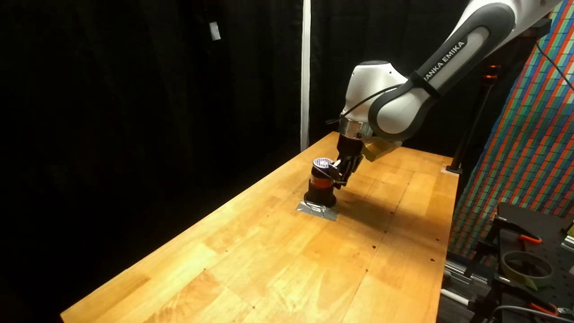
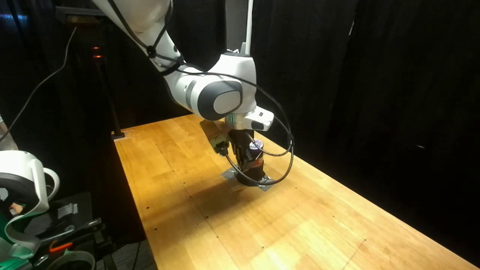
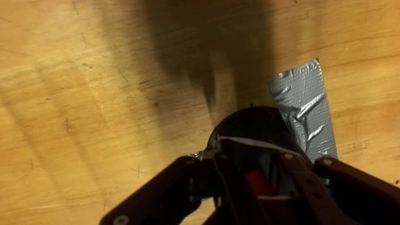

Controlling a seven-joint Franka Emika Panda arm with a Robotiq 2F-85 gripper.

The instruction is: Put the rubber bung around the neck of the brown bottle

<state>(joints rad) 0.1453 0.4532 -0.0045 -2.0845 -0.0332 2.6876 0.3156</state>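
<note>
Amber and black, the brown bottle (image 1: 322,182) is being crowded sideways by the gripper (image 1: 341,176) in an exterior view, broad tabletop (image 1: 287,260) being offered in front. In an exterior view, the tabletop's edge (image 2: 350,191) is being spotted nearby. In the wrist view, half-parted jaws are being spanned by a pale band (image 3: 250,142), bottle red being glimpsed between.

Crinkled silver duct tape strips (image 3: 307,109) are lying on the pale wooden bench (image 1: 291,260). Black cloth curtains (image 1: 134,134) are hanging behind it; a dark slender post (image 2: 109,103) is standing at one corner. Beside it, a pale ring-shaped tape roll (image 1: 531,281) is resting on a black perforated shelf (image 1: 558,264), and a multicoloured checked cloth (image 1: 515,166) is hanging.
</note>
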